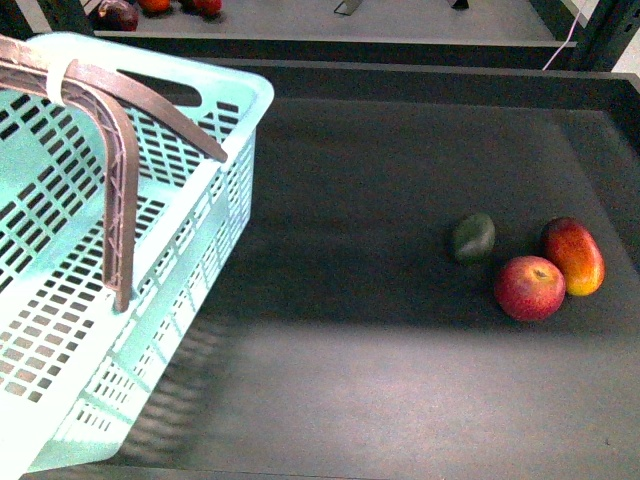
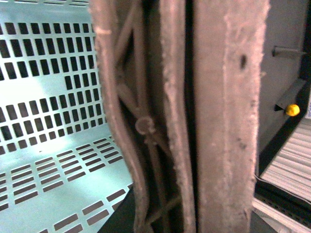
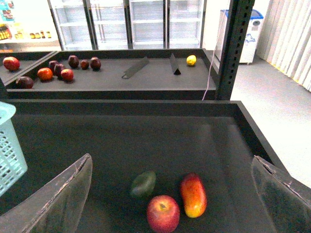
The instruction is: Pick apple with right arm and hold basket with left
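Right wrist view: seeing apple [image 3: 163,213] as round, red, faintly yellow-streaked, stem-dimpled, touching mango-like fruit [image 3: 193,194]. Holding right gripper [image 3: 171,160] wide apart. Resting left gripper [image 2: 194,121] against basket [image 2: 48,97] handles, closure untellable.

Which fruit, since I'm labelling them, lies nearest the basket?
The small dark green fruit; the apple and the elongated red-yellow fruit lie farther from the basket.

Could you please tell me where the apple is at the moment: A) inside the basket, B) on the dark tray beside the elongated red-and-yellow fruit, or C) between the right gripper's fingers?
B: the apple lies on the dark tray right next to the elongated red-and-yellow fruit, well away from the basket, and the right gripper is open with nothing between its fingers.
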Robot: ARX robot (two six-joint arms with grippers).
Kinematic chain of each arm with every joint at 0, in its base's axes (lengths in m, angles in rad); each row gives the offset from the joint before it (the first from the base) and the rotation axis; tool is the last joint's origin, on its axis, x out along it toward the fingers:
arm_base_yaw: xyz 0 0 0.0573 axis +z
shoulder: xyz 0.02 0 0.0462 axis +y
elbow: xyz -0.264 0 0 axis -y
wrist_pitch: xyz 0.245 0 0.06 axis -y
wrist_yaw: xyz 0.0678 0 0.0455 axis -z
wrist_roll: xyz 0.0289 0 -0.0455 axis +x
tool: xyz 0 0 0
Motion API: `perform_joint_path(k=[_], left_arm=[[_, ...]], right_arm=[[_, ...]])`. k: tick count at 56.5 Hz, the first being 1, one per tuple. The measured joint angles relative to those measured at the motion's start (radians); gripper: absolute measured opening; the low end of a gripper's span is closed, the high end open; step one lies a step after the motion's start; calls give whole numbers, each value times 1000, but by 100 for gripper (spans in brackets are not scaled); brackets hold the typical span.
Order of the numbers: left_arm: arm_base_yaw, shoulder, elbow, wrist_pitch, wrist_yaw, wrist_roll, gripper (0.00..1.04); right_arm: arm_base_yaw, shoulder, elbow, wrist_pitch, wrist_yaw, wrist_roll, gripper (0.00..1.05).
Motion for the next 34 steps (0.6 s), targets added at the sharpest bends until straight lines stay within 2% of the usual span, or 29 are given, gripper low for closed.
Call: perform_joint_path(k=[6, 14, 34], left_arm=[[-53, -74, 5, -60, -1, 43, 16], [-167, -145, 34, -113, -1, 85, 16], [-419, -178, 104, -148, 26, 177, 16]], right_arm=[[0, 0, 0, 0, 0, 0, 96], [0, 0, 0, 0, 0, 0, 96], [0, 0, 0, 0, 0, 0, 96]])
